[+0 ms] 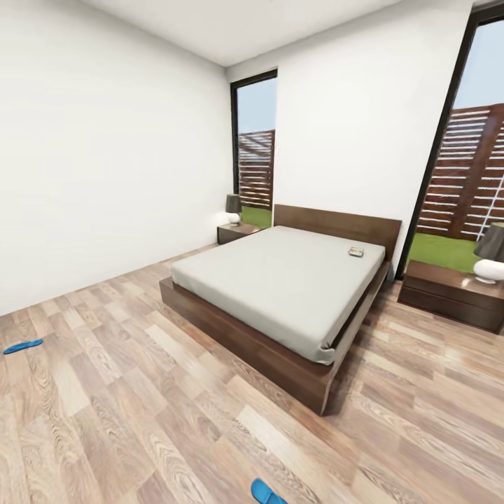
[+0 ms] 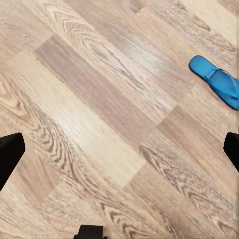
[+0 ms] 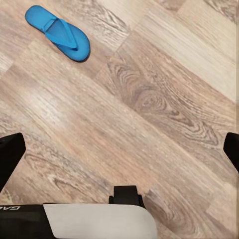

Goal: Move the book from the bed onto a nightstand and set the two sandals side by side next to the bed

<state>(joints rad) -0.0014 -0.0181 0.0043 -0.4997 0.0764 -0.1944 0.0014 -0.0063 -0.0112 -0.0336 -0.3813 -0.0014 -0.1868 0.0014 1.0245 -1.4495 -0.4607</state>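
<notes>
The head view takes in the bedroom: the bed (image 1: 280,294) sits mid-frame with its dark brown frame and pale grey mattress. The book (image 1: 357,251) lies flat on the mattress near the headboard, right of centre, too small to read its cover. One nightstand (image 1: 236,232) stands left of the headboard under a dark-shaded lamp (image 1: 233,207); the other nightstand (image 1: 453,294) is at the right edge of the frame, carrying a white-based lamp (image 1: 490,257).

One blue sandal (image 1: 22,345) lies on the wood floor (image 1: 140,392) at the far left edge, well apart from the bed. A second sandal (image 1: 267,493) sits at the bottom edge, cut off by the frame.

The wrist views add closer detail. The left wrist view shows a bright blue, thin-soled sandal (image 2: 216,81) with a toe strap at the upper right; the right wrist view shows a sandal (image 3: 58,33) at the upper left.

The left hand (image 2: 119,149) is spread wide, black fingertips at the frame's sides, empty. The right hand (image 3: 119,149) is likewise spread and holds nothing.
</notes>
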